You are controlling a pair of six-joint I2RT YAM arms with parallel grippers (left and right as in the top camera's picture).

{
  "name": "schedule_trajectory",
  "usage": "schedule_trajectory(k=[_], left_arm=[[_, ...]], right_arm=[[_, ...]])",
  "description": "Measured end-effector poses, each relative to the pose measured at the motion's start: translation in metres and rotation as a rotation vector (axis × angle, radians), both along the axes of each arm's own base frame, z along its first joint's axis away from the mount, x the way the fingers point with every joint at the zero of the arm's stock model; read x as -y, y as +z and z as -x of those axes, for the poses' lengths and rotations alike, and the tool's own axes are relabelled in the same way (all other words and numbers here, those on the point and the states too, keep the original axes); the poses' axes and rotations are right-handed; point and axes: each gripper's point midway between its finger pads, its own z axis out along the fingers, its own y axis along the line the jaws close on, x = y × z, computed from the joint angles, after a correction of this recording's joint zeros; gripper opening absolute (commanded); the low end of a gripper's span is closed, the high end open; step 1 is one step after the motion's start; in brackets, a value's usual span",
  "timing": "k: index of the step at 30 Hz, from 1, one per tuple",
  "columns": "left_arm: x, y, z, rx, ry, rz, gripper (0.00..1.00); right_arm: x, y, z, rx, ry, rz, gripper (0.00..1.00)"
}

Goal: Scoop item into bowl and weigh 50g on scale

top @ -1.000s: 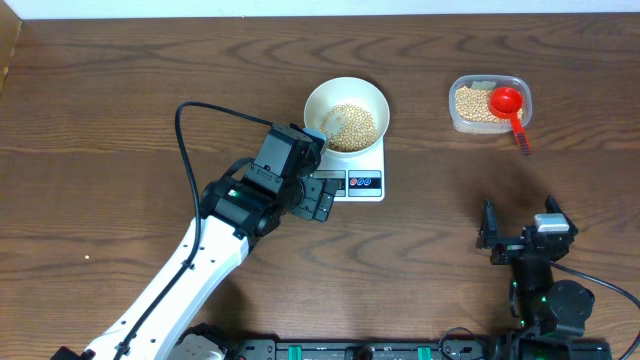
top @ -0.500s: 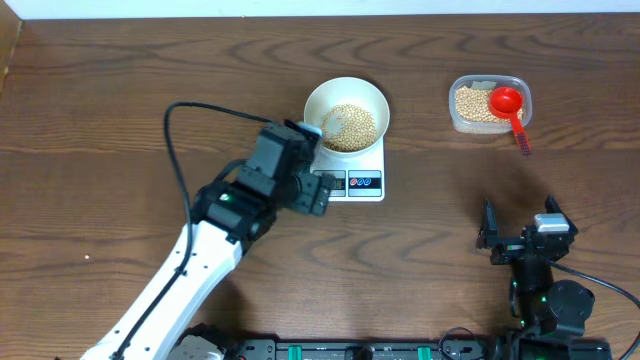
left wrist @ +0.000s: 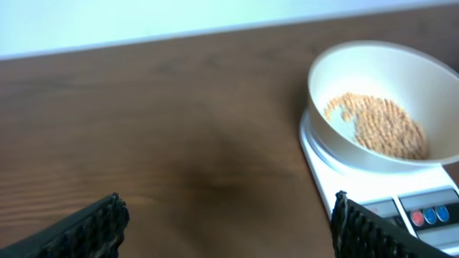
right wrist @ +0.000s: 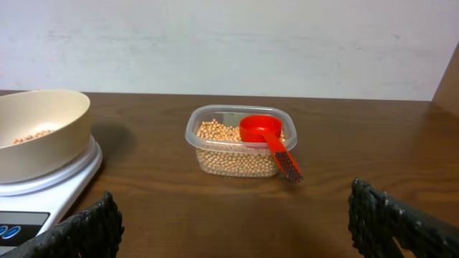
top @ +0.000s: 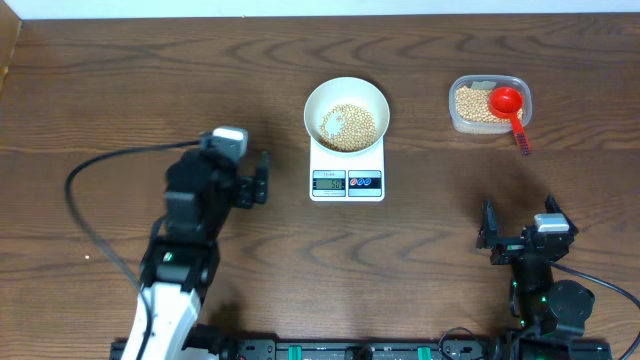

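The white bowl [top: 346, 92] stands on the white scale [top: 347, 183] at the table's middle, with tan-yellow beans [top: 350, 125] heaped in it. My left gripper [top: 262, 180] is open and empty, left of the scale and apart from it. In the left wrist view the bowl [left wrist: 358, 61], its beans [left wrist: 380, 129] and the scale [left wrist: 430, 208] lie ahead to the right of the open left gripper [left wrist: 228, 215]. My right gripper [top: 518, 212] rests open and empty near the front right. From the right wrist view the right gripper [right wrist: 233, 208] faces the bowl [right wrist: 36, 129] and scale [right wrist: 57, 179] at far left.
A clear plastic container [top: 489, 108] of beans stands at the back right with a red scoop [top: 507, 100] lying in it, handle over the rim. In the right wrist view the container [right wrist: 244, 161] and scoop [right wrist: 262, 129] lie straight ahead. Black cable loops left of the left arm.
My left arm has drawn back from the scale's front-left corner, moving left and away from it, its gripper still open. The right arm, bowl and scoop have not moved.
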Motion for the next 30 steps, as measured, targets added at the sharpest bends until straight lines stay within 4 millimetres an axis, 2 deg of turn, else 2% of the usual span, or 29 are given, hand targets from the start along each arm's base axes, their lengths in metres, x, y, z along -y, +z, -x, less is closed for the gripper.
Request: schedule_trajectory(k=[4,8,16,21,30], left_arm=[[-0.024,0.013,0.008,0.109,0.053,0.022,0.92],[-0.040,0.009,0.020,0.189,0.091,0.030,0.92],[-0.053,-0.007,0.049,0.317,0.115,-0.034,0.93],[-0.057,-0.012,0.061,0.361,0.132,-0.074,0.93],[-0.063,-0.046,0.075,0.326,0.162,-0.127,0.92]], right_arm=[[0.000,0.000,0.000,0.000,0.000,0.000,0.99],[0.000,0.000,0.000,0.000,0.000,0.000,0.99],[0.000,0.000,0.000,0.000,0.000,0.000,0.99],[0.000,0.000,0.000,0.000,0.000,0.000,0.99],[0.000,0.000,0.000,0.000,0.000,0.000,0.99]])
